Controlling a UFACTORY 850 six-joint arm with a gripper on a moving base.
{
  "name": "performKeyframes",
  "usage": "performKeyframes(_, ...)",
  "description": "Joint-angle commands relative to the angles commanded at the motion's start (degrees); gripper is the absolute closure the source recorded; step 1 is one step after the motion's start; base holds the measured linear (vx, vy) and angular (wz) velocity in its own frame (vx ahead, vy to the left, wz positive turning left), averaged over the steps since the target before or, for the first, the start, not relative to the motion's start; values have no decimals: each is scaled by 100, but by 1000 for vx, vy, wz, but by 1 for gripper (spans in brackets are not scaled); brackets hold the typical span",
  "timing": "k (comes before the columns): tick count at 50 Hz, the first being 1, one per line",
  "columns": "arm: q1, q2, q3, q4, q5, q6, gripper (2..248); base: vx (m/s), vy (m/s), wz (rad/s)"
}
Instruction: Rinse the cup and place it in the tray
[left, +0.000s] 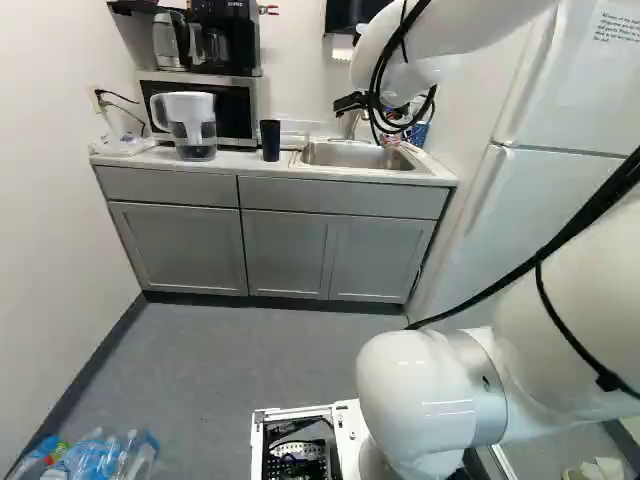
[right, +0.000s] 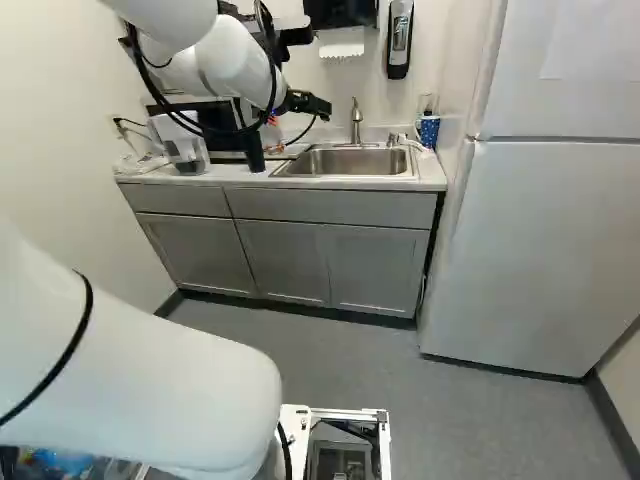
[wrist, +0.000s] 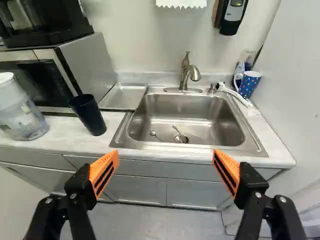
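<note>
Gripper (wrist: 166, 152) stands spread wide, orange pads (wrist: 104, 172) well apart, holding nothing. Clock positions take the gripper as centre, twelve being straight ahead. The step in hand is judged to be the pick-up of the dark tumbler (wrist: 88, 115), the likely task cup. It stands upright on the countertop (wrist: 62, 137) at ten o'clock, between the water filter pitcher (wrist: 22, 112) and the sink (wrist: 185, 115).

The operator should swing the gripper toward ten, align the pads on opposite sides of the tumbler's mid-wall, then close evenly; an off-centre approach could tip it. The finger on the nine o'clock side must clear the pitcher. The lift should be straight up, clearing the metal tray (wrist: 122, 96) at eleven, before the tumbler travels beneath the faucet (wrist: 188, 75) at twelve.
</note>
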Motion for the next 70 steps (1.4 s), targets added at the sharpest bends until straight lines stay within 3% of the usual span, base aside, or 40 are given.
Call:
performKeyframes(20,0,0,0,0,0,0,3,15,-5,60)
performKeyframes(70,0,0,0,0,0,0,3,131,-106,-9)
